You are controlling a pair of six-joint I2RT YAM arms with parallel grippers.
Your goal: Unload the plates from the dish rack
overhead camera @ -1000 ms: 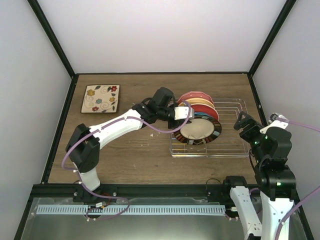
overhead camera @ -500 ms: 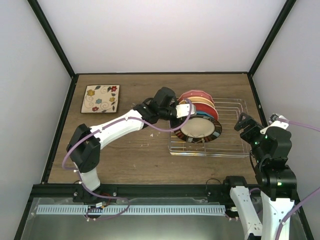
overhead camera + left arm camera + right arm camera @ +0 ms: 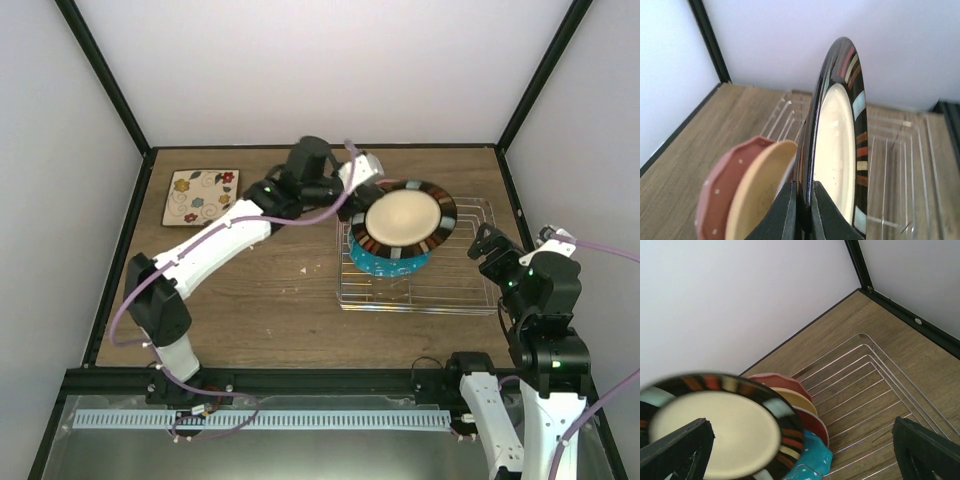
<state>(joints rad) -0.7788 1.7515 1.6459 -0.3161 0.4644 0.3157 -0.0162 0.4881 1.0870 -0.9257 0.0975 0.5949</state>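
While the dish rack (image 3: 460, 285), silver wire w/ low sides, is sitting on the table's (image 3: 260, 300) right half, the cream plate w/ dark striped rim (image 3: 405, 218) is hanging tilted above its left end. L gripper (image 3: 804, 202) is clamping that plate's rim. Four plates are standing in the rack: pink-red scalloped (image 3: 780, 380), orange-yellow (image 3: 800, 399), red (image 3: 814, 421), teal polka-dot (image 3: 812, 455). R gripper (image 3: 488, 243) is hovering near the rack's right end, jaws spread wide.
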